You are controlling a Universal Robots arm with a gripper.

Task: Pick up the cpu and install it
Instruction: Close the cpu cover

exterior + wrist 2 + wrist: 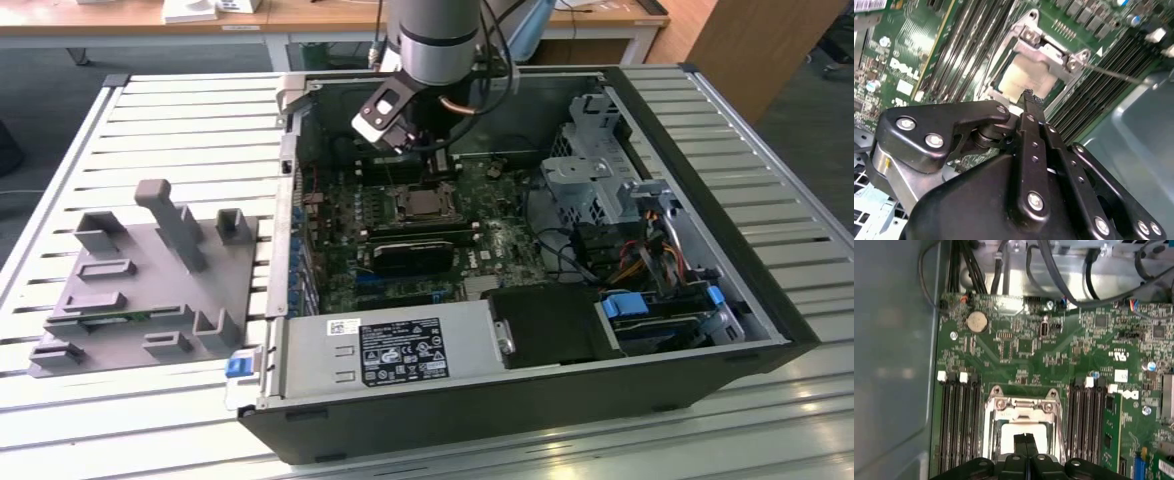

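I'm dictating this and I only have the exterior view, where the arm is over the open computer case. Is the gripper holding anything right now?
Observer: No. In the first wrist view the gripper has its fingertips pressed together with nothing between them.
Operator: What lies under them?
Observer: The socket's metal frame, with a pale square lying inside it. I cannot tell whether that square is the cpu.
Operator: Anything close beside the frame?
Observer: Dark memory slots run along both sides of it.
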